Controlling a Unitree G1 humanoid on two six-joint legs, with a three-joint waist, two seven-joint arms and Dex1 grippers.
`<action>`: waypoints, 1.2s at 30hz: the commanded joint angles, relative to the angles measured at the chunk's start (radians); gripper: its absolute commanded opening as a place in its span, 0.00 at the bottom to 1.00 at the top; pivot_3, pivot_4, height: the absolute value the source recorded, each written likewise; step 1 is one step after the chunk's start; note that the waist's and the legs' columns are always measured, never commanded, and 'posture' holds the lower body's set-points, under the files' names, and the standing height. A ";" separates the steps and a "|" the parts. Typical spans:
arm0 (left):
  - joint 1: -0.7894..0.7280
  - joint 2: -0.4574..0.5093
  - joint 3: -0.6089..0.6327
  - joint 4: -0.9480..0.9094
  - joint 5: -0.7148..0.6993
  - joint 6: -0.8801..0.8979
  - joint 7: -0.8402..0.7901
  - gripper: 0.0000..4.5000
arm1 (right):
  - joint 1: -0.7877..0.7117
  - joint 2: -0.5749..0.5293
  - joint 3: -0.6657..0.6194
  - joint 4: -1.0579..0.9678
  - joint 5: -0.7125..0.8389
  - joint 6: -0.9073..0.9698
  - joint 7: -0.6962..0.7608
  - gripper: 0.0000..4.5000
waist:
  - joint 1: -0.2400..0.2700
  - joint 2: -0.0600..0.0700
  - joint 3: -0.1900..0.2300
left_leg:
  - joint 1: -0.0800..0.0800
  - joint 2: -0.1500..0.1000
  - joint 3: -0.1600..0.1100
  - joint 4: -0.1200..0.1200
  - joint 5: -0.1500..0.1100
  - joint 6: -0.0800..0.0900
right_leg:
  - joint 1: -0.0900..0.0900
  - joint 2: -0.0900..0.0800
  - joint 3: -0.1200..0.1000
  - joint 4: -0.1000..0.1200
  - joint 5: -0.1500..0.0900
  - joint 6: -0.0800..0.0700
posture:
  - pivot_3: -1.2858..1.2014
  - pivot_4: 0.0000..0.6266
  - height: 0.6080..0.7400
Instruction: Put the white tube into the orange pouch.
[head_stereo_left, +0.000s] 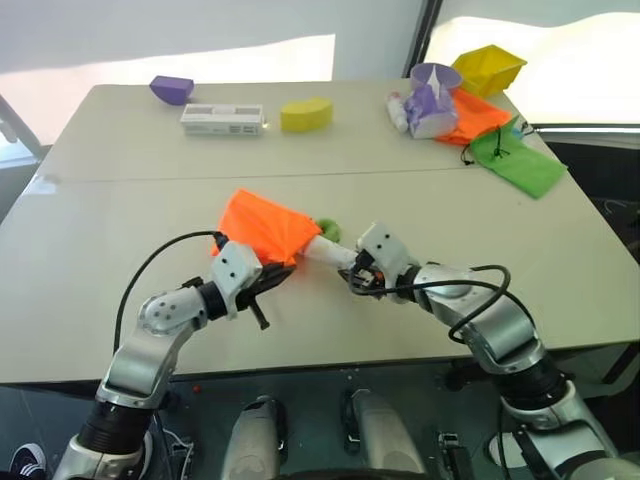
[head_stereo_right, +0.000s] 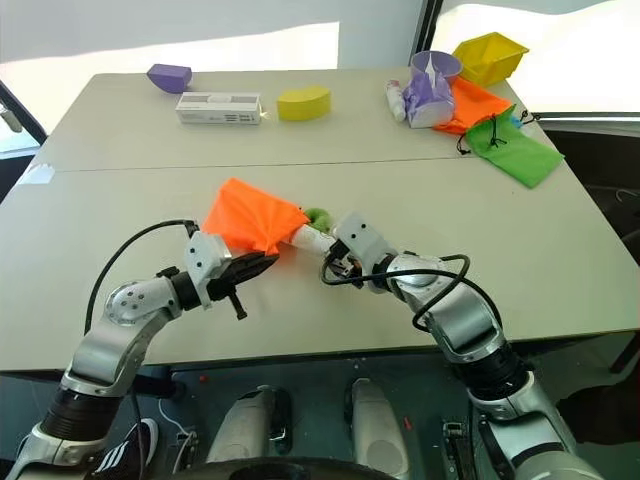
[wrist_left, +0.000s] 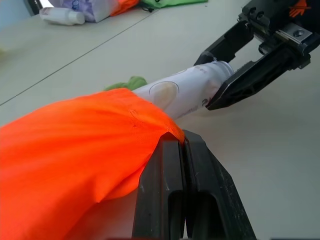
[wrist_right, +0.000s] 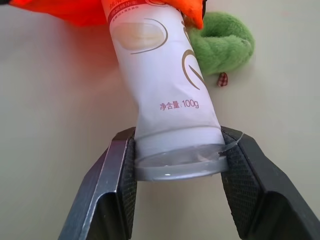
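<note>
Two robot pincers feeding a white tube into an orange pouch on a pale counter
The left pincer (head_stereo_left: 268, 282), pressed together, pinches the edge of the orange pouch (head_stereo_left: 262, 226), which lies near the middle of the counter (head_stereo_left: 120, 250). The right pincer (wrist_right: 175, 165) pinches the round cap end of the white tube (wrist_right: 165, 95), whose other end is inside the pouch mouth, beside a curled green plush toy

Matt orange cloth pouch (head_stereo_left: 268, 228); smooth, glossy plastic tube (wrist_right: 165, 95).
</note>
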 joint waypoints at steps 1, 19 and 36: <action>0.001 0.016 0.025 -0.035 -0.023 -0.037 -0.026 0.00 | -0.024 0.023 0.026 -0.062 -0.001 -0.044 0.037 0.40 | 0.000 0.000 0.000 | 0.000 0.000 0.000 0.000 0.000 0.000 | 0.000 0.000 0.000 0.000 0.000 0.000 | 0.52 0.24 1.00; 0.017 0.048 0.060 -0.042 -0.053 -0.042 -0.048 0.00 | -0.126 0.144 0.161 0.129 -0.220 -0.209 0.060 0.40 | -0.002 0.000 0.000 | -0.001 0.001 0.000 -0.001 0.000 0.000 | -0.001 0.001 0.000 -0.001 0.000 0.000 | 0.52 0.24 1.00; 0.084 0.071 0.099 -0.075 -0.076 -0.057 -0.058 0.00 | -0.130 -0.036 0.129 0.225 -0.344 -0.673 0.220 0.40 | -0.001 0.000 0.000 | -0.001 0.000 0.002 -0.001 0.000 0.000 | 0.000 0.000 0.000 -0.004 0.000 0.000 | 0.52 0.24 1.00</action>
